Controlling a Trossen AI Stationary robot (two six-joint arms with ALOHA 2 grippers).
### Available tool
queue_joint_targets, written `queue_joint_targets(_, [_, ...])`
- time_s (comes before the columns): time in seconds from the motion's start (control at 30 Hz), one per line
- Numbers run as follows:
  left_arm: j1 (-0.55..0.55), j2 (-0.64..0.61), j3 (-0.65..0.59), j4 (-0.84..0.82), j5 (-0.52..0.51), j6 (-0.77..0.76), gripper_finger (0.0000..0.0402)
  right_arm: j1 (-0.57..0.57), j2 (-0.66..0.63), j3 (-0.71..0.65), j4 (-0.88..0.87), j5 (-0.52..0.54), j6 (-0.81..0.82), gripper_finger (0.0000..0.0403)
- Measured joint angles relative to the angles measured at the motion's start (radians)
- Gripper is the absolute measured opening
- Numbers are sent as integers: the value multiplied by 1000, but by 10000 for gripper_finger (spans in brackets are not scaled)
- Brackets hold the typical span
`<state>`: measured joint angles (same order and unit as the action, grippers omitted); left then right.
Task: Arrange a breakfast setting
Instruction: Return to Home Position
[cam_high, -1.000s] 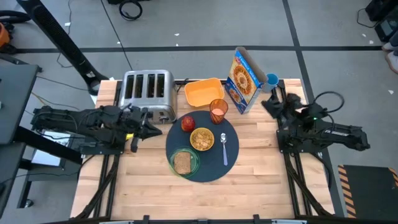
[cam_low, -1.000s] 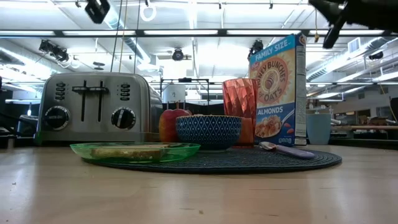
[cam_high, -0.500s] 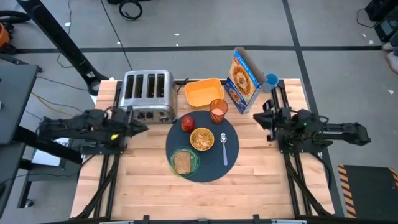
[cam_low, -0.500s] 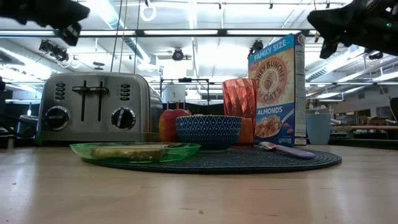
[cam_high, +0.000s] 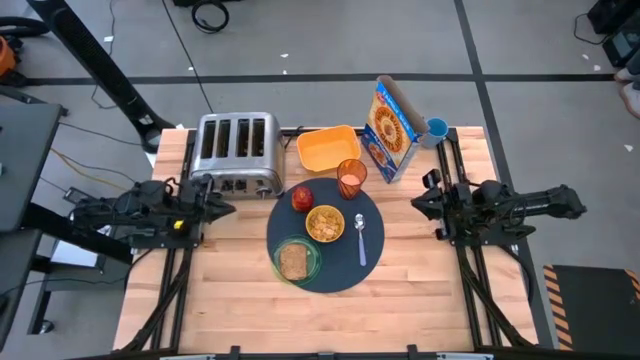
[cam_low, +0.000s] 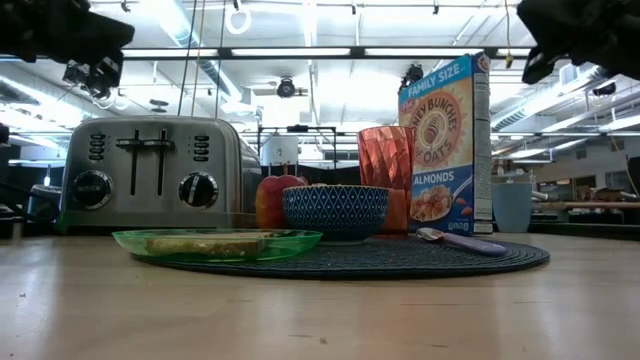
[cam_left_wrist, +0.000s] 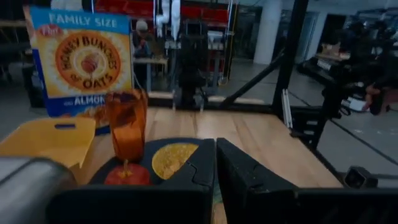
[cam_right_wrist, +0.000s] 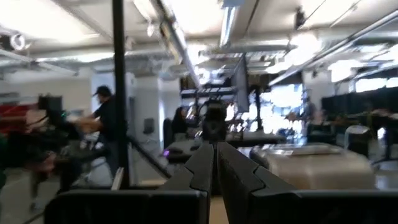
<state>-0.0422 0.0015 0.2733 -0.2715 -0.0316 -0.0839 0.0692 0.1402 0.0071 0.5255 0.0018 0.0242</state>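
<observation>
The dark blue-grey round mat (cam_high: 340, 272) lies at the table's middle. On it rest the green plate (cam_high: 313, 252) with the toast slice (cam_high: 292, 262), the cereal bowl (cam_high: 325, 223), the red apple (cam_high: 302, 198), the amber cup (cam_high: 351, 178) and the pale spoon (cam_high: 361, 240). My left gripper (cam_high: 226, 208) hovers shut and empty left of the mat, in front of the toaster. My right gripper (cam_high: 418, 203) hovers shut and empty right of the mat. Both point toward the mat, and both sets of fingers show closed in the wrist views (cam_left_wrist: 215, 168) (cam_right_wrist: 215, 165).
A steel toaster (cam_high: 237, 150) stands at the far left. A yellow container (cam_high: 328, 148), a cereal box (cam_high: 392, 128) and a blue cup (cam_high: 437, 128) stand along the far edge. Bare wood lies in front of the mat. People show in the room beyond the table.
My left gripper has drawn back a little toward the table's left edge. My right gripper has swung from pointing at the far edge to pointing toward the mat, moving toward the near edge. The setting on the mat has not moved.
</observation>
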Motion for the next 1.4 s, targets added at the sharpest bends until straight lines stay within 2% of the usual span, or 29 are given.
queue_joint_targets(0.17, [0,0,-97,142,23,-13,23,0,-100,0,-138,-29,16,32])
queue_joint_targets(0.43, [-1,2,-264,434,163,-51,23,0,-137,0,-167,-23,-48,32])
queue_joint_targets(0.6, [0,3,-265,361,126,-21,23,0,-137,0,-167,-23,-24,32])
queue_joint_targets(0.73, [0,3,-265,325,26,70,23,0,-135,0,-215,-25,-24,32])
queue_joint_targets(0.83, [0,7,-265,313,-32,73,23,0,-134,0,-277,-26,2,32])
queue_joint_targets(1.03, [-1,12,-265,316,-15,44,23,0,-132,0,-419,-29,34,32])
queue_joint_targets(1.4, [-1,11,-266,332,-14,44,23,0,-132,0,-423,-29,35,32])
